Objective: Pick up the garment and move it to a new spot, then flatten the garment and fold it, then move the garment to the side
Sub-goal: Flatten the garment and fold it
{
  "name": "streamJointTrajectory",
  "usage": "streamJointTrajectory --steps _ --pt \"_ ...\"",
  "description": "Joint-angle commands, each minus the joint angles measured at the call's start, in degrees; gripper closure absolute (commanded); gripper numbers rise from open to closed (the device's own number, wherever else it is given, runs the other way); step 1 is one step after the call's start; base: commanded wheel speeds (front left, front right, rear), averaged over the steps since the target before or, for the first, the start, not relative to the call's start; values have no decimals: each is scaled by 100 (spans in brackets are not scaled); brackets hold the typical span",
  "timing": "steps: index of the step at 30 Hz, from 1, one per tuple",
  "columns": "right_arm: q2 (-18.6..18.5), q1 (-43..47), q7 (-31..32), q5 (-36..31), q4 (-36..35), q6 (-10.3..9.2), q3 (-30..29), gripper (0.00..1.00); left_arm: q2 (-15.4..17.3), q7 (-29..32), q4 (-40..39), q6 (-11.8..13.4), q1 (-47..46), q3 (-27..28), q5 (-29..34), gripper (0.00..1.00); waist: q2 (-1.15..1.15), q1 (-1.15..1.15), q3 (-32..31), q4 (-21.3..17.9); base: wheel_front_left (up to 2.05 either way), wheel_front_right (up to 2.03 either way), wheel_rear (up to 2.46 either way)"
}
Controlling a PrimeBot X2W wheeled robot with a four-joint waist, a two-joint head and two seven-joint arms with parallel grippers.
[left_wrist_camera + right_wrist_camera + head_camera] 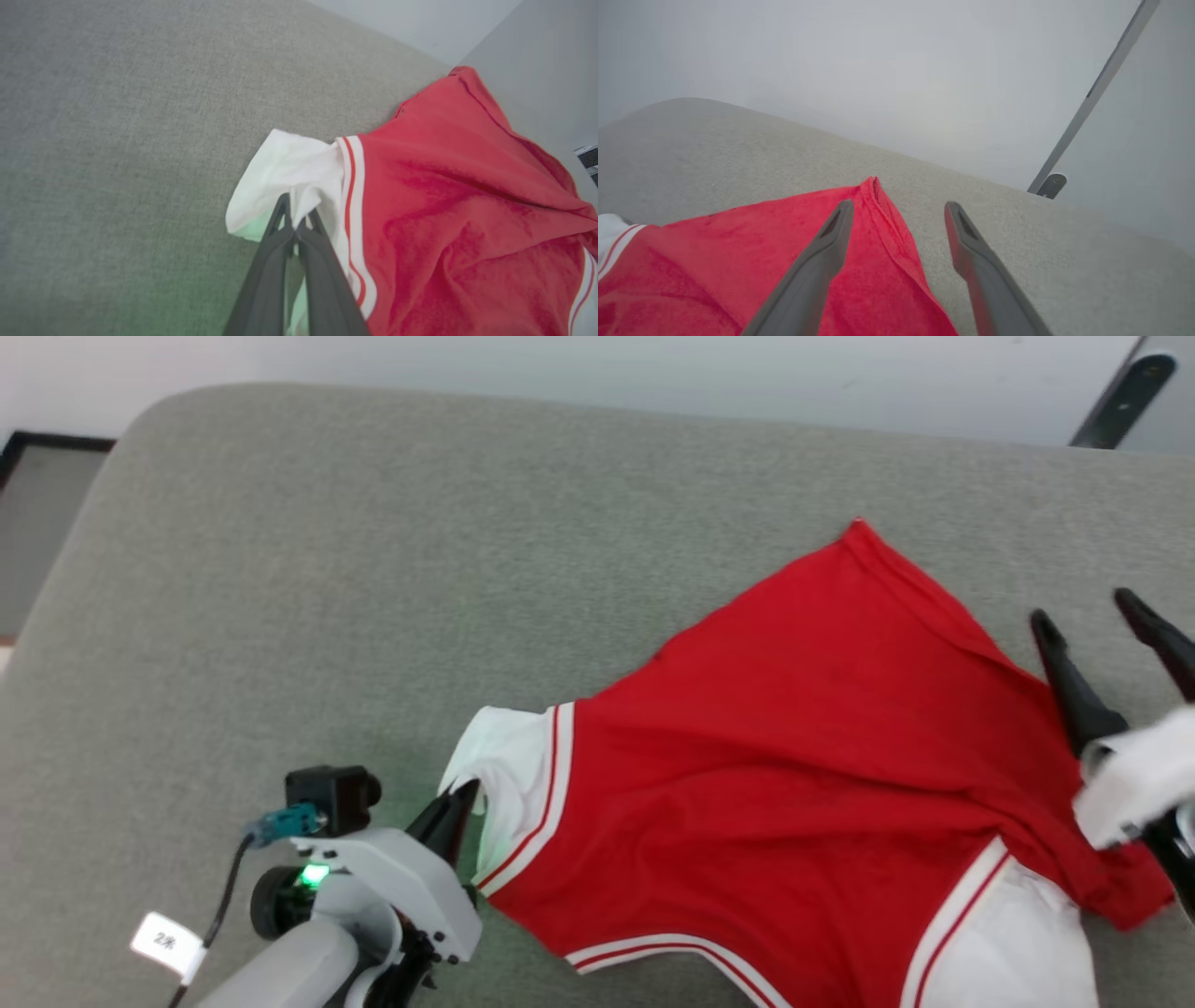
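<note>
Our left gripper is pinched shut on the white sleeve of the shirt; our right gripper stands spread open, holding nothing, straddling the red side edge. We note the shirt lies on the grey cushion between both arms, long axis running from near us away to the far right. We judge the right arm nearer the far hem corner, the likely next hold.
</note>
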Motion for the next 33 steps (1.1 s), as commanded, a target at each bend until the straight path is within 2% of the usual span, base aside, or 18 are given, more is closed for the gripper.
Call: streamJointTrajectory --steps 1,9,15,22,29,30,32,33 --pt "-55 -250 52 84 176 -7 153 0 -33 13 18 -50 -87 -17 41 100 0 0 90 158 0 0 0" --pt "-523 -1996 1135 579 1720 -7 958 0 -383 35 250 -270 -437 -156 123 100 0 0 360 692 0 0 0" --pt "-752 -3119 2253 999 2879 -7 1647 0 -711 -15 591 -521 -677 -245 128 100 0 0 558 1040 0 0 0" --pt "-795 -3940 3303 1226 3943 -7 2255 0 -1006 -93 963 -761 -870 -307 131 100 0 0 756 1288 0 0 0" --pt "-618 -4108 3816 1169 4983 -7 2430 0 -1185 -167 1257 -908 -968 -332 112 100 0 0 864 1431 0 0 0" --pt "-595 -4110 3788 1144 5077 -7 2436 7 -1200 -177 1287 -932 -982 -331 104 100 0 0 872 1441 0 0 0" --pt "-549 -4152 3648 1091 5255 -7 2383 80 -1227 -197 1352 -959 -1001 -326 88 100 0 0 883 1451 0 0 0" --pt "-520 -4166 3577 1041 5319 -7 2383 100 -1230 -197 1391 -982 -1005 -322 83 100 0 0 885 1448 0 0 0"
